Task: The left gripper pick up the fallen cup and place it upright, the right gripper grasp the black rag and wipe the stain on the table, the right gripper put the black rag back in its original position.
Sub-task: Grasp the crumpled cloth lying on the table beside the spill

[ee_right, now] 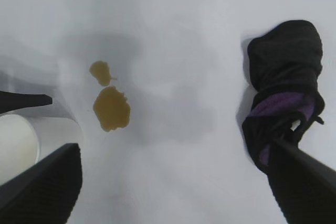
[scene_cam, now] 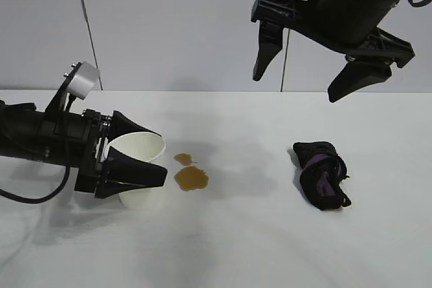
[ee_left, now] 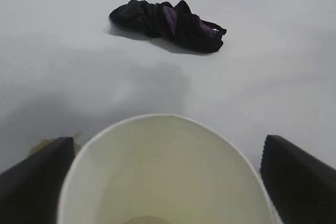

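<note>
My left gripper [scene_cam: 163, 154] lies low over the left of the table [scene_cam: 236, 247]. Its two fingers are open around the white paper cup [scene_cam: 135, 150], one on each side near the rim. The cup stands upright, with its mouth up and its base down by the table. The brown stain [scene_cam: 192, 178], a larger patch with a smaller spot, lies just right of the cup. The black rag [scene_cam: 322, 173] with purple folds lies farther right. My right gripper [scene_cam: 297, 85] hangs open and empty high above the rag [ee_right: 283, 87] and the stain [ee_right: 111, 108].
A pale wall with two thin dark vertical seams stands behind the table's far edge. The left arm's cable trails over the table at the far left.
</note>
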You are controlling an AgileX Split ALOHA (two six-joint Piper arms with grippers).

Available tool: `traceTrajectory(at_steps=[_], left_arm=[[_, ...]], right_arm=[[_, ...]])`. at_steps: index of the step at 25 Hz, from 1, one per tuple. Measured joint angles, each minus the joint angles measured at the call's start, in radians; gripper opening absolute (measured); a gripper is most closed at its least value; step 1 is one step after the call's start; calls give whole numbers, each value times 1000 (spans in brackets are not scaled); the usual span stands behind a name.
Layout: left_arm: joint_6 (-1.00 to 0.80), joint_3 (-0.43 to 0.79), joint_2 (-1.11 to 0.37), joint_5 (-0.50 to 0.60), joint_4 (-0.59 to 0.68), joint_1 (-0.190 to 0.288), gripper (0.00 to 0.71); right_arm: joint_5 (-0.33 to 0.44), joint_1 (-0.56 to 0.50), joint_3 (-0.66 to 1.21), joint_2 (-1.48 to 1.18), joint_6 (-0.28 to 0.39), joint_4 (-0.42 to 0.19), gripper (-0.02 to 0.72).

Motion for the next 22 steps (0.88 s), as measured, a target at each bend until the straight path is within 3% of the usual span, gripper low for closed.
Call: traceTrajectory(at_steps=[5,9,12,15,18,22], left_arm=[[-432,-1,-143,-217,106,0,693],[-940,-47,-248,-354,333,0,693],[-1346,-109,-282,-356,572,-6,693],[-1628,-160,-286,-337,771,-30,693],[-1770,-214,-286,-289,885,-61,693],[-1803,-249,-287,-258,901,-81,693]], right_arm=[[13,0,0,0,0,-1,661],[16,0,0,0,0,-1,661],[16,0,0,0,0,-1,661],[16,0,0,0,0,-1,661],[16,0,0,0,0,-1,661],[16,0,0,0,0,-2,661]])
